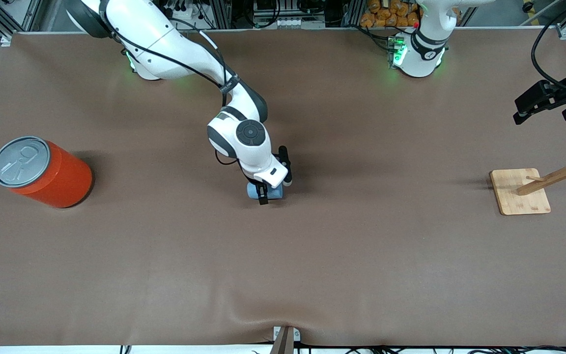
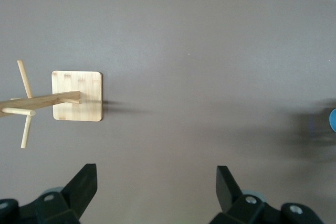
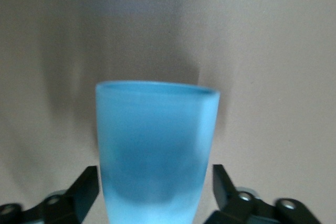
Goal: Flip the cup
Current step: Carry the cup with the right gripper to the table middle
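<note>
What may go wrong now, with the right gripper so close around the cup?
1. The right gripper stands open with the cup between its fingers; pulling away askew could drag the cup along.
2. The cup looks light and narrow, so a small bump might roll it.

The left gripper waits open near the wooden rack.

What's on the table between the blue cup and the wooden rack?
Nothing: in the front view only bare brown table runs from the cup, under the right pincer, to the wooden rack.
</note>
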You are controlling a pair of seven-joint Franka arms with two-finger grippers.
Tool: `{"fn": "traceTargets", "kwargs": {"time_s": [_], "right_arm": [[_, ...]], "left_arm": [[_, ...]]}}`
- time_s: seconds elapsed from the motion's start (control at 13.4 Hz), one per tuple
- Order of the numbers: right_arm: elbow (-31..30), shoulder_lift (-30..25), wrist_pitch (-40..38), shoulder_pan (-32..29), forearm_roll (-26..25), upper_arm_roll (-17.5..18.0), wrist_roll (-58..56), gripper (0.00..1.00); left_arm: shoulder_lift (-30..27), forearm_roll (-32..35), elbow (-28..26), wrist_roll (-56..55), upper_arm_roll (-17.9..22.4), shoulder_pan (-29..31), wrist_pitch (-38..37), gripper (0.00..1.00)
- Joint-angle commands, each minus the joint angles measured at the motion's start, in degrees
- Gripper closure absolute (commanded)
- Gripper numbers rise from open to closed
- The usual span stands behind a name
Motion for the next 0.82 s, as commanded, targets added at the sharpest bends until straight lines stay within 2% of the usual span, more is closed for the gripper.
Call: {"fn": "traceTargets", "kwargs": {"time_s": [0.0,0.22,0.45,0.74], "right_arm": [[0.00,-0.57,0.89,0.38,-2.15,-0.41,-0.70,0.00],[0.00,-1.54,0.45,-0.41,-1.89,-0.24,-0.79,0.00],[0.08,-4.43,-5.33,-1.03,0.38,0.47,-0.26,0.00],[0.61,-8.04,-12.20,-3.22,14.43,0.29,-0.17,0.00]], "left_arm": [[-1.05,-0.87,-0.16,1.24,0.09,0.37,-0.72,0.00],[-1.05,-0.87,-0.16,1.24,0.10,0.28,-0.63,0.00],[-1.05,-0.87,-0.16,1.24,0.01,0.28,-0.63,0.00],[-1.05,-0.96,-0.16,1.24,0.09,0.28,-0.63,0.00]]}}
